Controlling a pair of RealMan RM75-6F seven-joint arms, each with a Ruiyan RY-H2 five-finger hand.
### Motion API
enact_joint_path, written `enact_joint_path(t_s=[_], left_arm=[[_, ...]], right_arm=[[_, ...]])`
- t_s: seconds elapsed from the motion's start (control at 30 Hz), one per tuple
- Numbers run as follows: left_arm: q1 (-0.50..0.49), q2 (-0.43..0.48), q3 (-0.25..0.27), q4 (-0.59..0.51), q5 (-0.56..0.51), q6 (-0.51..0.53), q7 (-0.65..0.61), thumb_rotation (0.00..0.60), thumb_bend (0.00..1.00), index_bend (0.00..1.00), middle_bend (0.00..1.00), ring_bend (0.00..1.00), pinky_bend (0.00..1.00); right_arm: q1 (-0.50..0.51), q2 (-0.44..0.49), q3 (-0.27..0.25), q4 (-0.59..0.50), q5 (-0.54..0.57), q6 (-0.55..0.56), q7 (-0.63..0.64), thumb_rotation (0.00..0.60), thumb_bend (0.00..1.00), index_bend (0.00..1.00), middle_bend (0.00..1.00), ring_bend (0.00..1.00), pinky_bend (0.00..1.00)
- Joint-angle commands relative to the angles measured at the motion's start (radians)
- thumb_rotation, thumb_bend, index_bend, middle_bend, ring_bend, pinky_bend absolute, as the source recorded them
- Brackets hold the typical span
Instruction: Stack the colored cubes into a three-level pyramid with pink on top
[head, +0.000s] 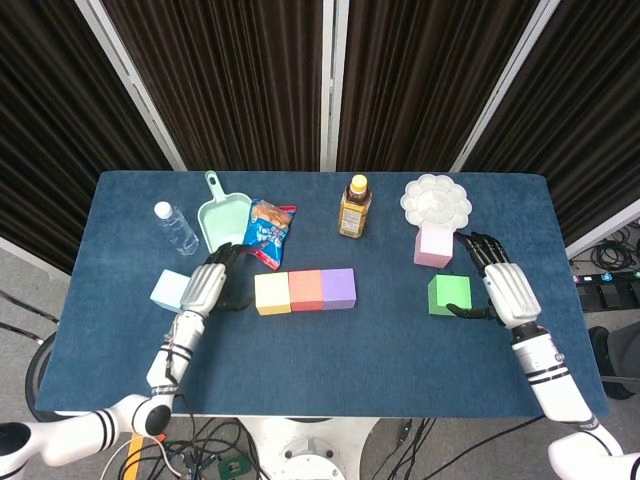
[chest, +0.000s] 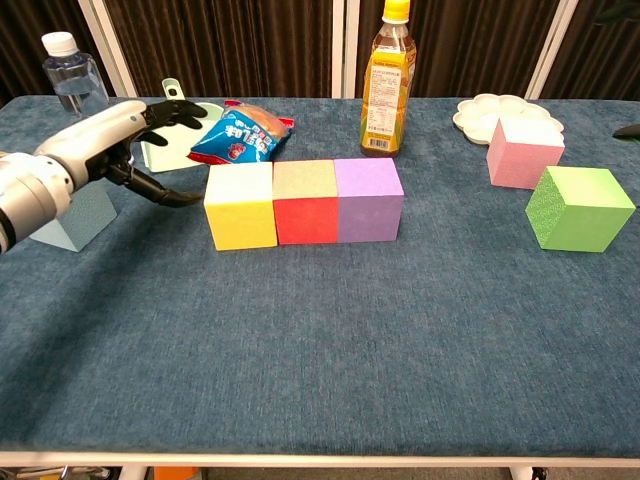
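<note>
A yellow cube, a red cube and a purple cube stand touching in a row at mid-table. A light blue cube sits alone to their left. My left hand hovers between the light blue cube and the yellow cube, fingers spread and holding nothing. A green cube lies at the right, with a pink cube just behind it. My right hand is open beside the green cube's right side, thumb close to it.
Along the back stand a water bottle, a mint dustpan, a snack bag, an orange drink bottle and a white palette dish. The table's front edge runs below the cubes.
</note>
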Motion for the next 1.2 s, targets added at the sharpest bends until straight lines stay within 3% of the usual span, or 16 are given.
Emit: enact_joint_path(t_s=[0.03, 0.63, 0.97, 1.2], left_arm=[[-0.004, -0.004, 0.0, 0.003, 0.0, -0.003, -0.003, 0.6, 0.17, 0.1, 0.11, 0.0, 0.13], [-0.006, -0.008, 0.003, 0.008, 0.003, 0.005, -0.009, 0.6, 0.17, 0.1, 0.11, 0.0, 0.13], [0.054, 0.1, -0.008, -0.085, -0.02, 0.086, 0.051, 0.6, 0.17, 0.1, 0.11, 0.0, 0.13], [0.125, 0.217, 0.016, -0.209, -0.039, 0.139, 0.094, 0.6, 0.17, 0.1, 0.11, 0.0, 0.14]], right_arm=[[0.0, 0.0, 0.0, 0.003, 0.0, -0.001, 0.002, 0.6, 0.03, 0.0, 0.09, 0.0, 0.0], [-0.001, -0.004, 0.001, 0.017, -0.001, -0.006, 0.016, 0.6, 0.03, 0.0, 0.09, 0.0, 0.0], [0.007, 0.063, -0.003, -0.021, 0.012, -0.04, -0.072, 0.6, 0.03, 0.0, 0.09, 0.0, 0.0], [0.0, 0.11, -0.002, -0.068, 0.09, -0.073, -0.156, 0.6, 0.03, 0.0, 0.13, 0.0, 0.0]])
